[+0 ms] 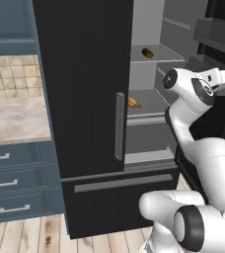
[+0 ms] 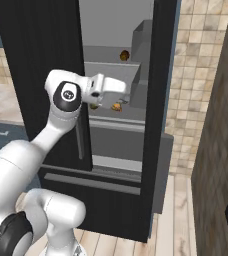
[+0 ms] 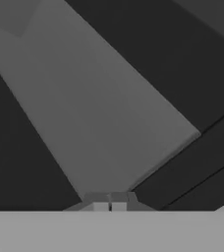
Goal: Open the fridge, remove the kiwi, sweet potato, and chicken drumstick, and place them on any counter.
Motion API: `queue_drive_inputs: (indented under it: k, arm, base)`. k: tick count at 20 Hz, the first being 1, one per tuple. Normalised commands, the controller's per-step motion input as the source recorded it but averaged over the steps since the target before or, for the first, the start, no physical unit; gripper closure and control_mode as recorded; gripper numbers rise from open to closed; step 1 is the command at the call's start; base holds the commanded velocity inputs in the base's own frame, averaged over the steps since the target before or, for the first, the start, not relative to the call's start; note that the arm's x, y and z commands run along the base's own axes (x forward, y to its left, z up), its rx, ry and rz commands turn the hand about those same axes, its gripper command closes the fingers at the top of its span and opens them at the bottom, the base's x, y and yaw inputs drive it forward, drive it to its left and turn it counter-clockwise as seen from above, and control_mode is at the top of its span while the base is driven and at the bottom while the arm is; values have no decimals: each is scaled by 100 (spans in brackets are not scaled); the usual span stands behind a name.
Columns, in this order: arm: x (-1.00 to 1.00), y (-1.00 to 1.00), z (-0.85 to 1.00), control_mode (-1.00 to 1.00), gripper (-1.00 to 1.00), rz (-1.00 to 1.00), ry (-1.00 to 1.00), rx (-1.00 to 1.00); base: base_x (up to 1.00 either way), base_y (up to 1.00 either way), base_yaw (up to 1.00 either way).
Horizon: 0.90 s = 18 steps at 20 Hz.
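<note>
Fridge right door open; one sweet potato, one drumstick shelved; claw pressed together

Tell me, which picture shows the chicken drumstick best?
The left base view: the chicken drumstick lies in the open on the fridge shelf, golden and unblocked. In the right base view something small and golden peeks out by the robot's hand, likely the drumstick. The hand view gives dark and grey surfaces instead.

Black fridge right door open; sweet potato above chicken drumstick
</note>
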Motion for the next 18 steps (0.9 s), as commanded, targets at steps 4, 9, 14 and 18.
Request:
queue_drive_inputs:
  k: [4, 9, 14, 18]
  arm:
    - [-35, -11, 0, -100, 100, 1, -8, 21]
    - [-50, 42, 14, -100, 100, 6, -25, 25]
    - [-40, 86, 9, -100, 100, 14, -23, 22]
    - [-22, 90, 1, -100, 100, 30, -6, 15]
  base:
    - [0, 0, 0]
    - [0, 0, 0]
    - [0, 0, 0]
    - [0, 0, 0]
